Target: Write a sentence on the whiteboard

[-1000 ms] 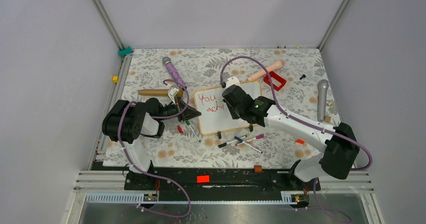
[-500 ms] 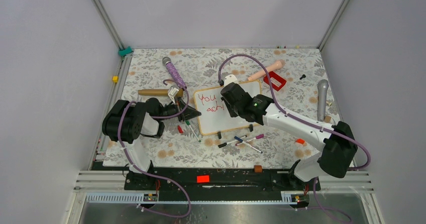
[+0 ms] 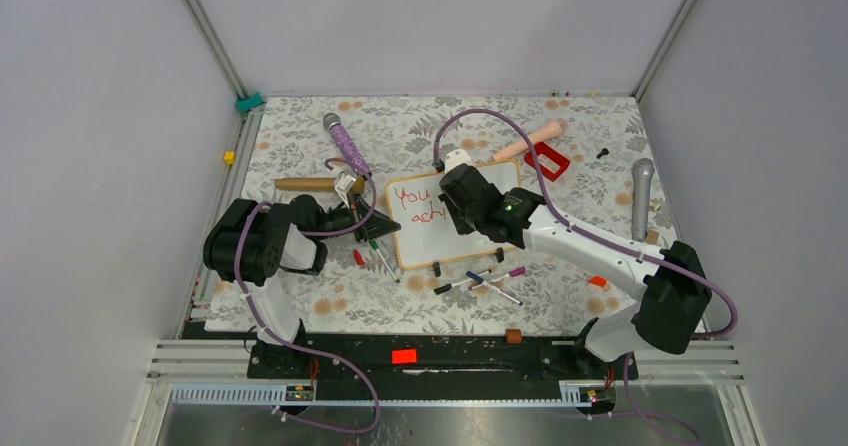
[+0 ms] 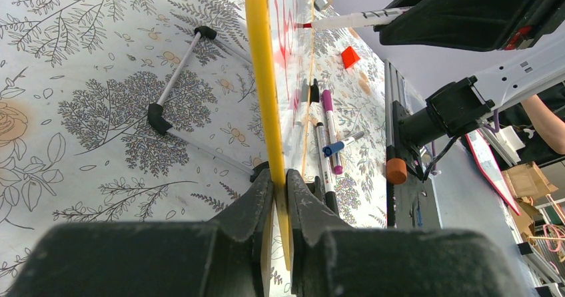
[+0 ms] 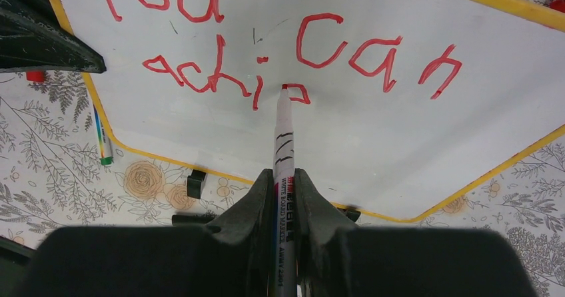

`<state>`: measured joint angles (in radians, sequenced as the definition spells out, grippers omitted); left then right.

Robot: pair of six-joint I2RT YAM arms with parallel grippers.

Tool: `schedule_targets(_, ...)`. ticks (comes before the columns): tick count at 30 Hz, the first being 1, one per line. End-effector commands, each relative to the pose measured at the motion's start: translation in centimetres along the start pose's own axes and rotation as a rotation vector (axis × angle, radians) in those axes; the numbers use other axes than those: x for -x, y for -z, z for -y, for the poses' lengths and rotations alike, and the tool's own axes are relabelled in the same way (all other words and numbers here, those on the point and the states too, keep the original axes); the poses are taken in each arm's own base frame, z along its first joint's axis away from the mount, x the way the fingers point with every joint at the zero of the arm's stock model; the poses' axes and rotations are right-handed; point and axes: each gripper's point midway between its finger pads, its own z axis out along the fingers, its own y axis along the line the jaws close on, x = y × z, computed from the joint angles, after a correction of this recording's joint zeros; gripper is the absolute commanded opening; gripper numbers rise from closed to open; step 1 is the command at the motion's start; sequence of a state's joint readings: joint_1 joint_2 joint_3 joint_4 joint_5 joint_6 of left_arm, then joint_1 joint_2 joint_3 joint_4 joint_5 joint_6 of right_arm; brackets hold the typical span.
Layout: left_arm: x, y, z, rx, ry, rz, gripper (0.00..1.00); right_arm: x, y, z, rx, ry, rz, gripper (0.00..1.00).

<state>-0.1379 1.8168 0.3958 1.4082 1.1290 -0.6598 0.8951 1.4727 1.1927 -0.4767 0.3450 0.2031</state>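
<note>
Robot lab cell: grey panel walls [image 3: 420, 26], aluminium frame rails [image 3: 200, 358], floral-covered table [image 3: 400, 306].

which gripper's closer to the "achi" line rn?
Right. The right gripper holds the marker, tip at the end of the "achi" line; the left gripper clamps the whiteboard at its edge, farther off.

The right gripper [image 5: 285, 177], clamped on the red marker [image 5: 282, 124], now sits slightly farther left and toward the far side over the whiteboard [image 3: 425, 246] than a second ago. Its purple cable [image 3: 476, 113] arches a little farther left with it.
</note>
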Motion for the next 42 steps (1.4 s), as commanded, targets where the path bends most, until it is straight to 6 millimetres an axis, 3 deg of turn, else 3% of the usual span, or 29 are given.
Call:
schedule_targets(1, 1.8, -0.1, 0.3, -0.018, -0.167, 0.042, 0.00, -0.3, -0.6, 0.2, 0.001, -0.020, -0.007, 0.00)
schedule_targets(10, 1.8, -0.1, 0.3, -0.016, -0.166, 0.042, 0.01, -1.6, -0.6, 0.5, -0.007, -0.029, -0.035, 0.00)
schedule_targets(31, 1.7, -0.1, 0.3, -0.017, -0.162, 0.041, 0.00, -2.4, -0.4, 2.4, -0.115, -0.020, -0.076, 0.00)
schedule_targets(42, 1.7, -0.1, 0.4, -0.019, -0.165, 0.040, 0.00, -0.3, 0.8, 2.7, -0.118, -0.052, 0.004, 0.00)
